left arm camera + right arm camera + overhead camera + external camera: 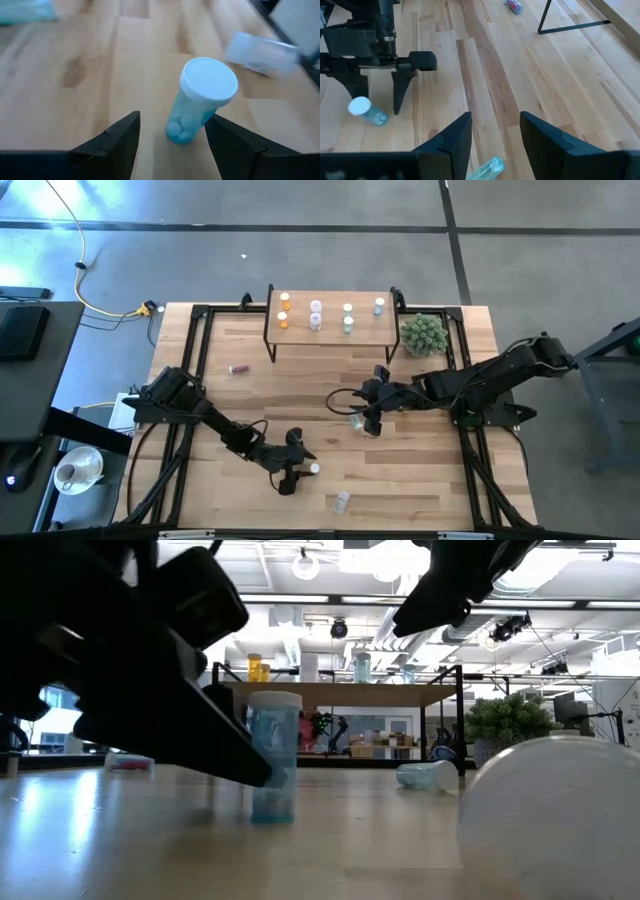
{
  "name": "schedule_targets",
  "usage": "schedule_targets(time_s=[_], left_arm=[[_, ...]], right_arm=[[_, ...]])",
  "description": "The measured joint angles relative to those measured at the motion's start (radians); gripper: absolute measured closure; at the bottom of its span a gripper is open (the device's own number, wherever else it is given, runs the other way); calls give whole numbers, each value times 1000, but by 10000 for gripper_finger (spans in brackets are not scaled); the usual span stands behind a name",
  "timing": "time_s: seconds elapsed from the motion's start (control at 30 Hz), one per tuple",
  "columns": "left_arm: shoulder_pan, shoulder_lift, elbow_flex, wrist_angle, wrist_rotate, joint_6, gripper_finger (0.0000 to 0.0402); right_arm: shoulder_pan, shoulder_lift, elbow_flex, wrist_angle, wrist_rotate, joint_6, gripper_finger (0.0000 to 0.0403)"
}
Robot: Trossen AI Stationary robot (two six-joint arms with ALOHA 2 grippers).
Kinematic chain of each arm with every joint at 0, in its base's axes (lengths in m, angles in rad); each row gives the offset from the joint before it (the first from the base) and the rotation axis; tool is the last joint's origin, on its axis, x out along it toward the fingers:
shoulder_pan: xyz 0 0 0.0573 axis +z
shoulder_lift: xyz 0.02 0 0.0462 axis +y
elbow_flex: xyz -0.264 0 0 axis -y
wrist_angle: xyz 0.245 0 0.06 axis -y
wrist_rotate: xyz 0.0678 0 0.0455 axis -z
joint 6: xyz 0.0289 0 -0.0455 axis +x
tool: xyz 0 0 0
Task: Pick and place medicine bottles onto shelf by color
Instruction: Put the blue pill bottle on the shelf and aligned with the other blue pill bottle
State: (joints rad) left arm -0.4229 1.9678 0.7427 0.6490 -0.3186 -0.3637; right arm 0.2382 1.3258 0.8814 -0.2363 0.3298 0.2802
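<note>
A blue medicine bottle [200, 102] with a white cap stands upright on the table near its front edge. My left gripper [172, 145] is open, one finger on each side of the bottle's base and apart from it; the same bottle [313, 468] shows in the high view beside my left gripper [294, 461]. My right gripper [492, 132] hangs open and empty above mid-table, over a pale green bottle [485, 170] lying on its side. The shelf [330, 330] at the far edge carries several upright bottles, among them orange [283, 305], green [347, 327] and blue [379, 306].
A pink bottle [238, 368] lies on the table left of the shelf. Another bottle [341, 502] lies on its side near the front edge. A spiky green plant ball [423, 333] sits right of the shelf. Black frame rails [200, 330] run along the table's sides.
</note>
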Motion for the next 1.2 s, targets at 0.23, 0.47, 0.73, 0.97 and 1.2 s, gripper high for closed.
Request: schedule_targets(time_s=[0.23,0.47,0.73,0.97,1.2], left_arm=[[11,46,83,-92,20,16,188],[10,47,97,-119,15,3,195],[11,47,97,-122,4,0,266],[10,47,97,-120,-4,0,314],[23,43,100,-126,3,0,301]], right_arm=[[0,0,0,-3,0,0,245],[0,0,0,-7,-1,0,245],[0,0,0,-10,-6,11,245],[14,0,0,-8,-7,8,245],[54,1,0,48,-7,-44,245]])
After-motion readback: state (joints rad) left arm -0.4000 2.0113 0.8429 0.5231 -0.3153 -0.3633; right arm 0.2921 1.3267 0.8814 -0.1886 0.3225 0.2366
